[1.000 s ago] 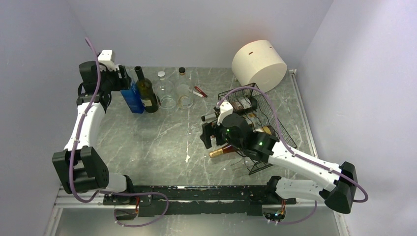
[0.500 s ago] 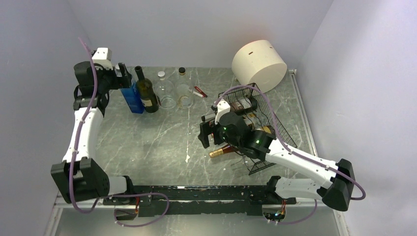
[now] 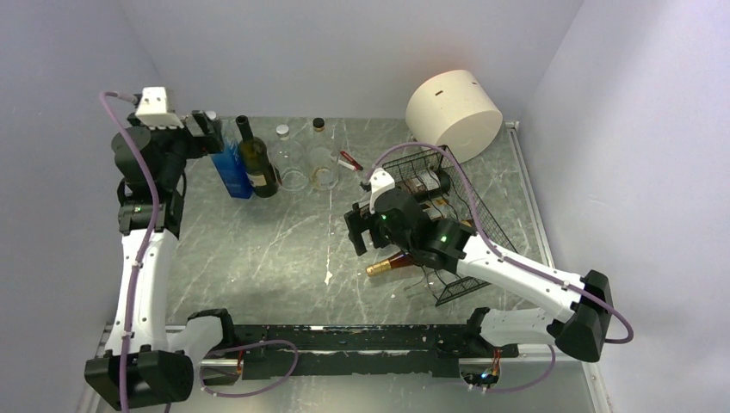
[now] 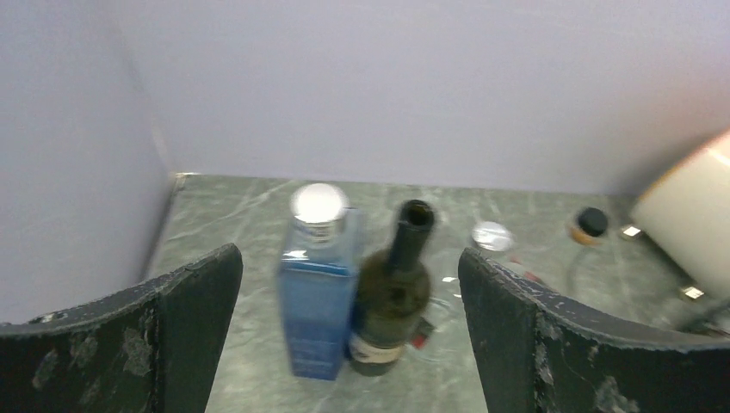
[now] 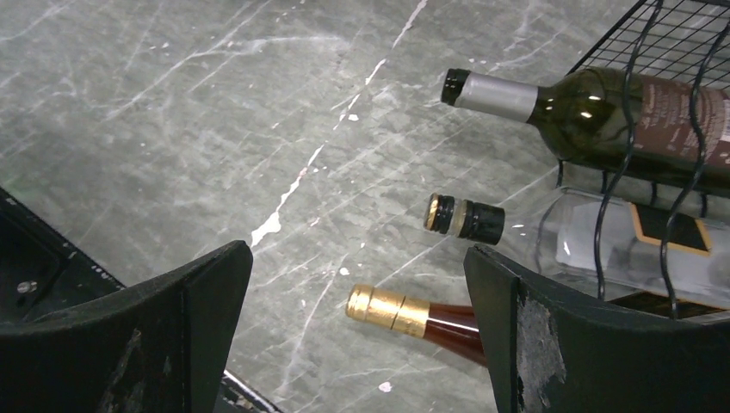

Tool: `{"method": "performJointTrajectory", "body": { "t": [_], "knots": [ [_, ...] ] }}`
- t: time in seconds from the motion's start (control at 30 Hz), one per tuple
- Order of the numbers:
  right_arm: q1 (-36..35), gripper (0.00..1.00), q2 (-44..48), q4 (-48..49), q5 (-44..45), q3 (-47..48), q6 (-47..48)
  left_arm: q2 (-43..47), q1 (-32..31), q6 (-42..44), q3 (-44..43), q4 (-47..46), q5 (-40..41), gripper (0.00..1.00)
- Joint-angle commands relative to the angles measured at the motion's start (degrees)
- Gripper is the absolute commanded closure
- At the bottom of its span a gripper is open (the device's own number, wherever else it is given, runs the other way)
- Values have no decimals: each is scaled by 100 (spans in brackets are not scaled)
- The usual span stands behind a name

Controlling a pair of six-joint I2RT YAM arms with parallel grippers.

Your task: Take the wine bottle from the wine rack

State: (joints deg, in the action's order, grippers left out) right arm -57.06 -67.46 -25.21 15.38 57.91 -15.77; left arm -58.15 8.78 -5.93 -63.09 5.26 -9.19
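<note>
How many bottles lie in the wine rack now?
3. Far end: silver-capped green bottle; middle: black-capped clear bottle; near end: gold-capped bottle. More may be hidden.

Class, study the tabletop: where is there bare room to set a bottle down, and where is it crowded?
Free: the wide middle of the table, bordered by the blue bottle and dark bottle behind, the wine rack to the right. Crowded: the back row with its jars, and around the rack and cream cylinder.

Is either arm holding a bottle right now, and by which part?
Nothing is held. The left end effector and right end effector both stand open, touching no bottle.
</note>
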Motion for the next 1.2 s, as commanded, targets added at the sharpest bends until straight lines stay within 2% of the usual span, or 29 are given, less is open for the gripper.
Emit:
{"method": "performJointTrajectory", "body": {
  "t": [0.0,0.13,0.27,0.43,0.6,0.8,0.9,1.07,1.17],
  "knots": [
    [15,0,-219,-160,392,202,313,21,-774,-311,-43,-160,-240,1],
    [17,0,-277,106,691,26,363,27,-2000,-182,121,-390,-324,0],
    [13,0,-454,-45,788,64,1004,-122,-3173,119,176,-382,-34,1],
    [18,0,-867,-633,1087,323,1536,-110,-3920,344,322,-445,420,1],
    [26,0,-1103,-65,1347,131,2199,4,-4061,117,491,-527,1099,0],
    [196,0,-1505,1375,1420,-310,3254,19,-4062,100,441,-381,2177,1],
    [429,0,-1629,2074,1042,-461,3700,124,-4059,132,446,-377,2572,1],
    [1206,1,-2154,2033,84,-82,4125,221,-4058,263,524,-466,2674,1],
    [1395,3,-2499,2051,-363,203,4649,192,-4002,290,491,-446,2650,1]
  ]
}}
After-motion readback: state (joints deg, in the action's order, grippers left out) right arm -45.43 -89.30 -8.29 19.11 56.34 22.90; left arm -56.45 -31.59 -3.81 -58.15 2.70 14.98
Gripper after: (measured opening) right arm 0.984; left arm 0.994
